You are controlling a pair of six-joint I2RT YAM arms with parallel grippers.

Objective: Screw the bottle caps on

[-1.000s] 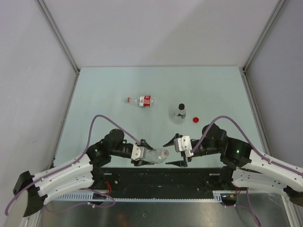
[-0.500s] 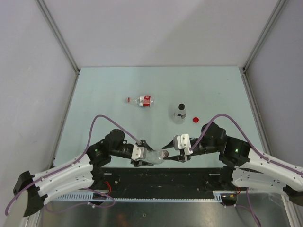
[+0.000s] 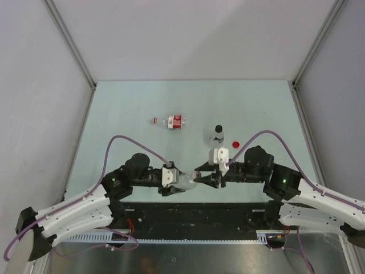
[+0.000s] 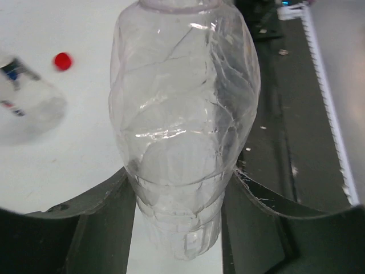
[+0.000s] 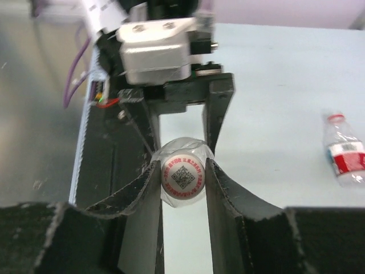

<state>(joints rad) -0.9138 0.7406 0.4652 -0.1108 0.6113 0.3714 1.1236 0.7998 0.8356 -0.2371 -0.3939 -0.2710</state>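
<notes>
My left gripper (image 3: 178, 181) is shut on the lower body of a clear unlabelled bottle (image 4: 182, 114), held tilted above the near table edge with its neck pointing up and to the right. On that neck sits the white cap (image 5: 182, 176), printed with red text and a code. My right gripper (image 5: 182, 171) faces the left one, and its two fingers press the cap's sides. A second bottle (image 3: 217, 136) with a black cap stands upright behind them. The red cap (image 3: 236, 144) lies loose on the table to its right. A labelled bottle (image 3: 173, 121) lies on its side farther back.
The pale green table (image 3: 125, 131) is walled by grey panels at the left, right and back. A black rail (image 3: 194, 214) with cables runs along the near edge under both grippers. In the right wrist view the labelled bottle (image 5: 342, 151) lies at the far right.
My right gripper has moved left onto the bottle's neck and its jaws have closed from wide apart onto the white cap. Both grippers have shifted slightly away from the near edge.
</notes>
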